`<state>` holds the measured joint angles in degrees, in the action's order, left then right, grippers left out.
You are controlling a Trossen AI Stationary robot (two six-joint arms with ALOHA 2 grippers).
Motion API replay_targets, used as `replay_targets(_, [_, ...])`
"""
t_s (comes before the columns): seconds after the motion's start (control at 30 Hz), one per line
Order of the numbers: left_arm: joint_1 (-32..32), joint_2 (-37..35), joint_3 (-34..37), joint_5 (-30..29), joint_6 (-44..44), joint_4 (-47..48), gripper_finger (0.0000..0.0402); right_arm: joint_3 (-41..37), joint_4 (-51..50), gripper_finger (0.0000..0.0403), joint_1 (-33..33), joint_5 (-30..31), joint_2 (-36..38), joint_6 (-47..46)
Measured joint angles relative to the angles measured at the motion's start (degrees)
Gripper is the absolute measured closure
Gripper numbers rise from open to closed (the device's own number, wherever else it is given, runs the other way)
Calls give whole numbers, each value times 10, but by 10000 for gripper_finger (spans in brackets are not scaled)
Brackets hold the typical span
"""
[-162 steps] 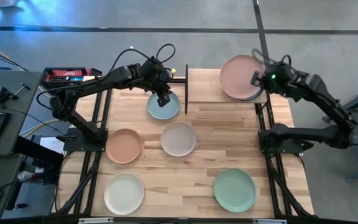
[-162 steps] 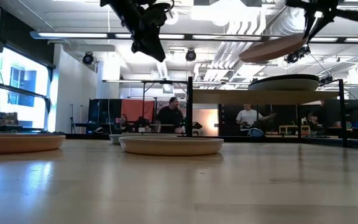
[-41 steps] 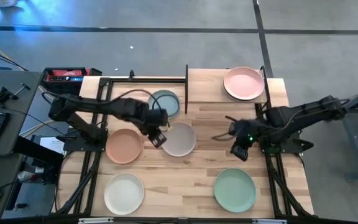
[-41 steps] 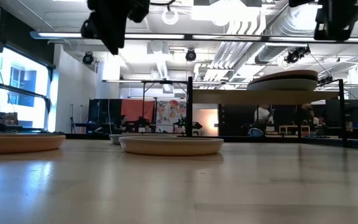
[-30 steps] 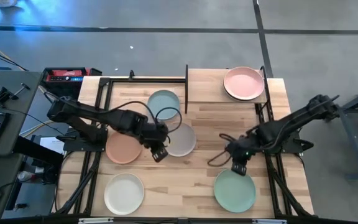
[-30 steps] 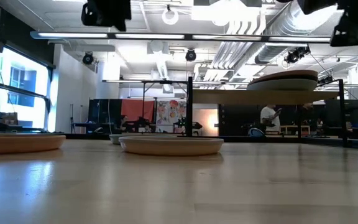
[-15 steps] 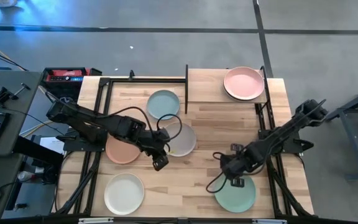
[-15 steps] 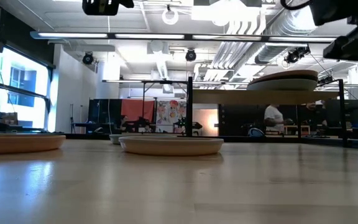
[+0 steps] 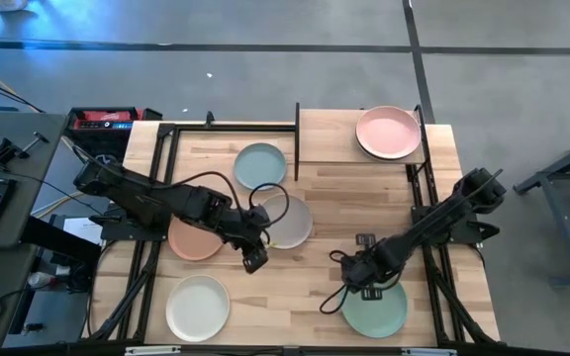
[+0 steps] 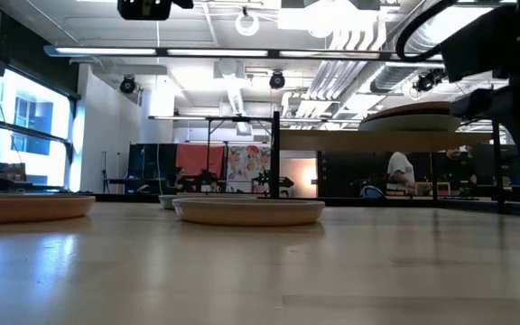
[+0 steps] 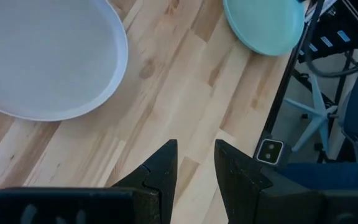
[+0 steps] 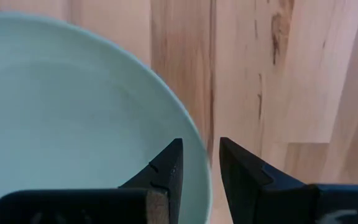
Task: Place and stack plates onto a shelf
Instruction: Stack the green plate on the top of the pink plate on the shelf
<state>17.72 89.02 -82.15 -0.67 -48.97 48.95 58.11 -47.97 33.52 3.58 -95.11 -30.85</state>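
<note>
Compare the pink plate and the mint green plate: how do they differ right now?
The pink plate sits up on the shelf, on top of another plate; the mint green plate lies alone on the table. No tool is near the pink plate, while the right tool hangs over the mint green plate's rim, its fingers either side of the edge, not closed. Both are round, shallow and about the same size.
</note>
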Motion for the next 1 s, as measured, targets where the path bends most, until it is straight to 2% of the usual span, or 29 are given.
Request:
replay_targets(0.47, [-1,0,0,-2,1,0,305,0,26,320,-2,-18,-34,65])
replay_targets(0.7, [-1,0,0,-11,1,0,305,0,29,323,-2,-20,-35,67])
replay_targets(0.8, [-1,0,0,-15,1,0,305,-6,29,344,-5,-23,-35,53])
replay_targets(0.9, [-1,0,0,-15,1,0,305,-8,26,384,-6,-35,-34,43])
replay_targets(1.0, [-1,0,0,-15,1,0,305,-7,28,394,-6,-34,-33,41])
